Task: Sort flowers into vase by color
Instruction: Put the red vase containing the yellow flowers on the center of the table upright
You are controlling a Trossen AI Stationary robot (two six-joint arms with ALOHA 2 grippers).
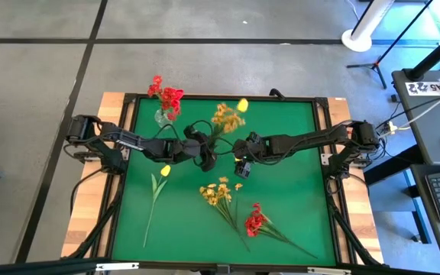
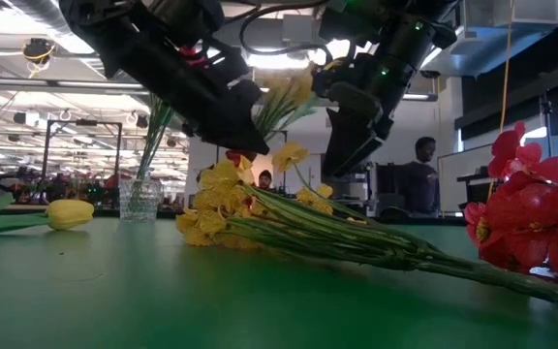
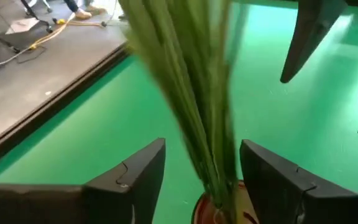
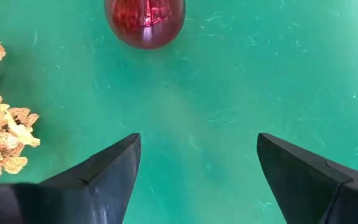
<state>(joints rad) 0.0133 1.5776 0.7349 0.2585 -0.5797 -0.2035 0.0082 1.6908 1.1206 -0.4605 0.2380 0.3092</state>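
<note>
Two containers at the back of the green worktop (image 1: 281,153). The clear glass vase (image 1: 161,117) on the left holds red flowers (image 1: 168,96). To its right, a reddish vase (image 4: 145,22) carries a yellow spray (image 1: 225,116) and a yellow tulip (image 1: 242,105). The left hand (image 3: 201,171) sits around those green stems (image 3: 188,81) just above the rim, fingers partly apart on either side; a real grip, cannot tell. The right hand (image 4: 197,171) hangs wide open and empty nearby. On the worktop lie another yellow tulip (image 1: 164,170), a yellow bunch (image 1: 218,192) and a red bunch (image 1: 255,221).
</note>
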